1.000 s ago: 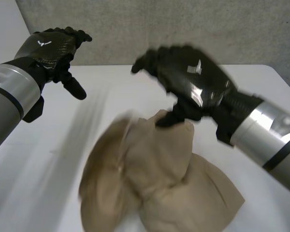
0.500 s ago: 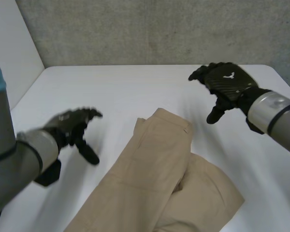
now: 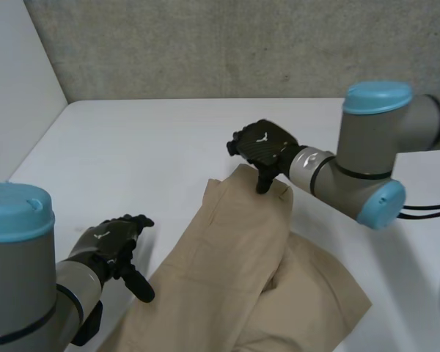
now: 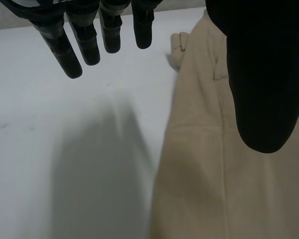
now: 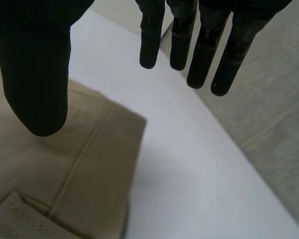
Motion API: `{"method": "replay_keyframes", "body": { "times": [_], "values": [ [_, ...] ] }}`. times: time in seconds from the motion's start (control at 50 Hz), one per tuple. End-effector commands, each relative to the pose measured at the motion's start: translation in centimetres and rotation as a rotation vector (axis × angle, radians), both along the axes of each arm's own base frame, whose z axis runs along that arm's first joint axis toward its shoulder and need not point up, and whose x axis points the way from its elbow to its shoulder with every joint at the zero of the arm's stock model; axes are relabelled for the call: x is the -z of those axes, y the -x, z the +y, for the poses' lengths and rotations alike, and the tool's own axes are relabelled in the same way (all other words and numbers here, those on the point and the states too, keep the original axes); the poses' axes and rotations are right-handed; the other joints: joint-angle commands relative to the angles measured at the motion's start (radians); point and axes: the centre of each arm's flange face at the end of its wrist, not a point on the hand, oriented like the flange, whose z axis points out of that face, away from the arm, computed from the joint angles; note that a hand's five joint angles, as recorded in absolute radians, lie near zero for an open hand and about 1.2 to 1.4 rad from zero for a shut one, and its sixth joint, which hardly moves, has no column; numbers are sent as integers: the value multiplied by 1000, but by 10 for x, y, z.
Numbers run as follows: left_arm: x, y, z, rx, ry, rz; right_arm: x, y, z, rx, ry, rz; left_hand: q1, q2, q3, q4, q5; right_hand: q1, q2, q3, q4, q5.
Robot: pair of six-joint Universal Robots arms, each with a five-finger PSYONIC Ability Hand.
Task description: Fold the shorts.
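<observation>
Tan shorts (image 3: 235, 257) on white table (image 3: 132, 147), grey concrete wall (image 3: 242, 44) behind

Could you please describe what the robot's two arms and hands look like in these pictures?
The left arm and right arm are thick grey tubes with rounded joints and light-blue caps. A silver-grey cuff leads to each hand. The left hand and right hand are black, with slim fingers, a thicker thumb and a small white mark on the back.
</observation>
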Motion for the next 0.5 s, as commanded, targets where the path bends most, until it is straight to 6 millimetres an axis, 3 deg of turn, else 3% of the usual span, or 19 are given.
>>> {"method": "replay_keyframes", "body": {
  "times": [0.02, 0.12, 0.18, 0.26, 0.36, 0.38, 0.5],
  "values": [
    [-4, 4, 8, 21, 16, -6, 31, -12, -11, -12, -66, 29, -1, -3, -13, -9, -22, 225, 180, 156, 153, 168],
    [-4, 4, 7, 20, 15, -9, 40, -13, -15, -11, -74, 33, -4, -6, -16, -12, -25, 377, 332, 308, 305, 320],
    [-5, 4, 6, 18, 17, -7, 39, -14, -16, -8, -69, 32, -4, -6, -16, -12, -25, 1000, 955, 931, 928, 943],
    [-6, 4, 5, 19, 25, -7, 23, -15, -17, 4, -29, 16, -9, -12, -22, -17, -31, 1002, 957, 933, 930, 945],
    [-6, 1, -2, -7, 31, -4, -42, -19, 0, 1, 71, -62, -21, -24, -34, -29, -43, 1002, 957, 933, 930, 945],
    [-5, -2, -6, -21, 30, -4, -65, -14, 5, 23, 79, -108, -21, -24, -34, -29, -43, 1002, 957, 933, 930, 945],
    [-2, -6, -14, -54, 26, 2, -109, 1, 24, 45, 78, -242, -22, -25, -35, -30, -44, 1002, 957, 933, 930, 945]
  ]
}}
